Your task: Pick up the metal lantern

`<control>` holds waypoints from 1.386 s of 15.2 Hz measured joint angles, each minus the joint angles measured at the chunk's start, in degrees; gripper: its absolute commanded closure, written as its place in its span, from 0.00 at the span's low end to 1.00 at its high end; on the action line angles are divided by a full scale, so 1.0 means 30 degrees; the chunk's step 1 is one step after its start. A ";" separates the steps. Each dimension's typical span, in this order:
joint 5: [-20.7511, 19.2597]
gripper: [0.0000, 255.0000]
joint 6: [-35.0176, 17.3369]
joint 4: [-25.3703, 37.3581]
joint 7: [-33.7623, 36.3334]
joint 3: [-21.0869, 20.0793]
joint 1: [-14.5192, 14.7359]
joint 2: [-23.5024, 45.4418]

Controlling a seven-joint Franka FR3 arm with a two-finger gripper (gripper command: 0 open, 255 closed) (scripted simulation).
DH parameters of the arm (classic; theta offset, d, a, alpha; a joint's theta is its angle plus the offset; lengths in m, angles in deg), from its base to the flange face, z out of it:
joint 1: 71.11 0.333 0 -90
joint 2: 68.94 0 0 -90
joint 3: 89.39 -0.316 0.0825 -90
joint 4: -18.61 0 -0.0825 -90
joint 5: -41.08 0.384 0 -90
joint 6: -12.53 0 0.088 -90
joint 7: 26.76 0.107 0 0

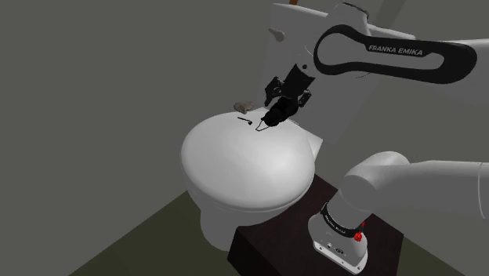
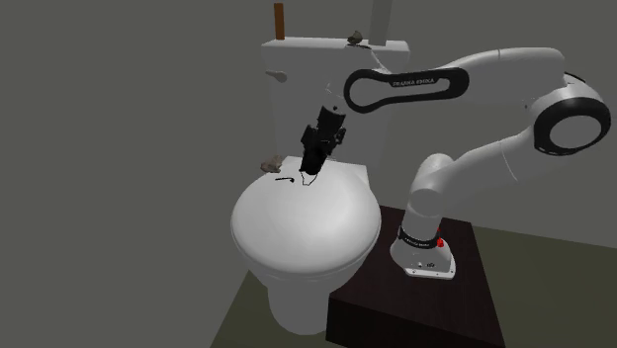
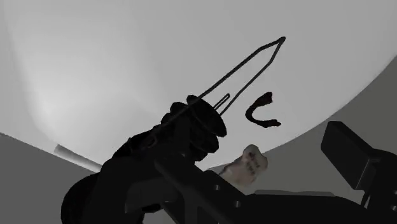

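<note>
My gripper (image 1: pixel 282 108) hung open, dark lantern (image 3: pixel 194 124) just below it on the toilet lid (image 1: pixel 235 165). Clamping and lifting remained, I'd say.

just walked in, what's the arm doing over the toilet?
The Franka arm holds its gripper low over the back of the closed white toilet lid, right at a dark lantern whose thin wire handle sticks out. The fingers stand apart, one clear of the lantern, so it is not clasped yet. A small curved black piece lies on the lid nearby, and a brownish lump sits by its back edge.
</note>
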 measured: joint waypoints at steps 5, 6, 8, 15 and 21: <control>0.2261 0.00 -0.5079 -0.3373 0.6312 -0.1897 -0.2385 -0.1497; 0.2423 0.00 -0.5562 -0.3661 0.6451 -0.1997 -0.2416 -0.1410; 0.2646 0.00 -0.6209 -0.4130 0.6538 -0.2132 -0.2365 -0.1300; 0.2996 1.00 -0.7378 -0.4847 0.6379 -0.2252 -0.2174 -0.0923; 0.3005 1.00 -0.7416 -0.4846 0.6370 -0.2250 -0.2171 -0.0907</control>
